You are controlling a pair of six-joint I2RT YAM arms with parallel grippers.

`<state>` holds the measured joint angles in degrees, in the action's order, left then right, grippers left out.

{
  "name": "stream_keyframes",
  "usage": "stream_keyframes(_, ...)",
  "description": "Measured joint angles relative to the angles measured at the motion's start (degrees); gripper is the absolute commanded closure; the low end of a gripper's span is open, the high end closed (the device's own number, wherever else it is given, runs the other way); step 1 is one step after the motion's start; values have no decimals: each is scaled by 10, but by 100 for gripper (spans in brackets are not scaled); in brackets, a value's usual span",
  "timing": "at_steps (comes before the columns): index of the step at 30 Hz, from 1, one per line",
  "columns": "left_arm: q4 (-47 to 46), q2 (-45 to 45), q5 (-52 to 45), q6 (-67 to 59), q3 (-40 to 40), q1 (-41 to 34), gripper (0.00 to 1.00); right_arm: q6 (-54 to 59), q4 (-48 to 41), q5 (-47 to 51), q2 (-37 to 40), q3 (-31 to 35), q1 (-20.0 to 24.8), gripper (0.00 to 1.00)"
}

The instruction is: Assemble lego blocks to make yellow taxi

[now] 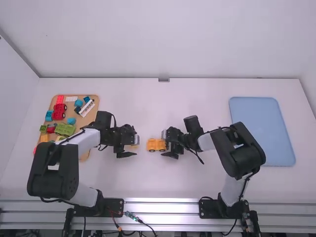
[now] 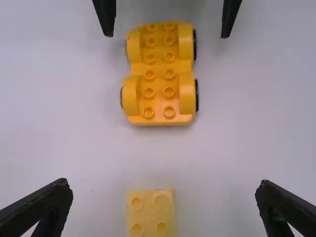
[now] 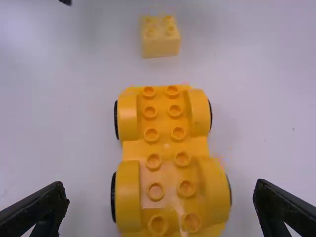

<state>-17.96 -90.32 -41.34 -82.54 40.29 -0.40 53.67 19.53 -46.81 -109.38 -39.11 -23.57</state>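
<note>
On the white table, left gripper is standing wide at a yellow, apparently two-by-two brick; right gripper, equally wide, at a yellow wheeled base.

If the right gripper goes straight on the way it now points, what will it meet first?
Most likely the yellow car base: it lies in line with the gap of the right gripper, whose open fingers may pass along its two sides. Their height above it is unclear.
</note>
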Motion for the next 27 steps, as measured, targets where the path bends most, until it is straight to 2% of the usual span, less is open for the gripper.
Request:
stream_keyframes(4, 36, 0, -1, 0, -29, 19, 1, 12, -2, 8, 0, -4, -15, 1)
stream_keyframes(10, 32, 0, -10, 0, -46, 25, 1, 14, -3, 17, -18, -17, -29, 1)
stream_keyframes(18, 24, 0, -17, -14, -46, 24, 1, 4, -5, 22, -41, -32, -27, 20)
stream_keyframes(21, 32, 0, -16, -15, -46, 24, 0, 5, -5, 24, -41, -32, -27, 33)
stream_keyframes(24, 57, -17, -17, -13, -44, 24, 0, 5, -6, 23, -41, -32, -27, 40)
stream_keyframes(27, 69, -48, -18, -8, -34, 24, 0, 3, -5, 23, -41, -32, -27, 41)
